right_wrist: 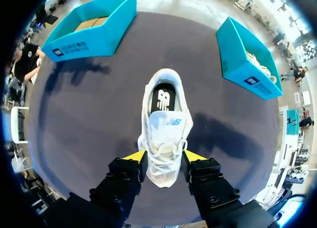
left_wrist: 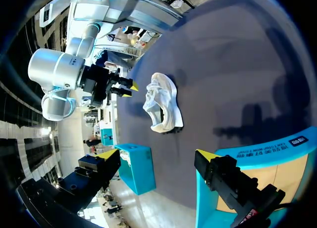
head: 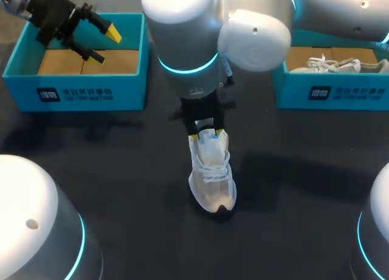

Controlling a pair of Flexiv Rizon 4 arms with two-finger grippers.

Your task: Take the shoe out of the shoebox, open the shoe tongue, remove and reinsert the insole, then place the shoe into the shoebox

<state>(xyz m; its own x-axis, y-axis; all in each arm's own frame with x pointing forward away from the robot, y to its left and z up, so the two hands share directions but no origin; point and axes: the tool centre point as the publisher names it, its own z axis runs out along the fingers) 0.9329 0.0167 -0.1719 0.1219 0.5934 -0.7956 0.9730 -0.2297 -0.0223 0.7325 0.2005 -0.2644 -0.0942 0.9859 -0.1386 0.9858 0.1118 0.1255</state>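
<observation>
The shoe (head: 211, 174) is out of its box and stands upright on its sole in the middle of the dark table (head: 109, 170), so I count the first step as done. Its black insole (right_wrist: 162, 97) lies seated inside, and the tongue (right_wrist: 166, 121) stands up above the laces. From this I cannot judge whether the insole work is finished or not yet begun. My right gripper (right_wrist: 164, 157) hangs over the shoe, partly open with a tip at either side, and I see no firm grip. My left gripper (head: 104, 45) hovers agape and empty over the left shoebox (head: 73, 92), which holds nothing. Returning the shoe there is plainly left to do. The right shoebox (head: 340, 88) holds a second shoe (head: 337, 64).
</observation>
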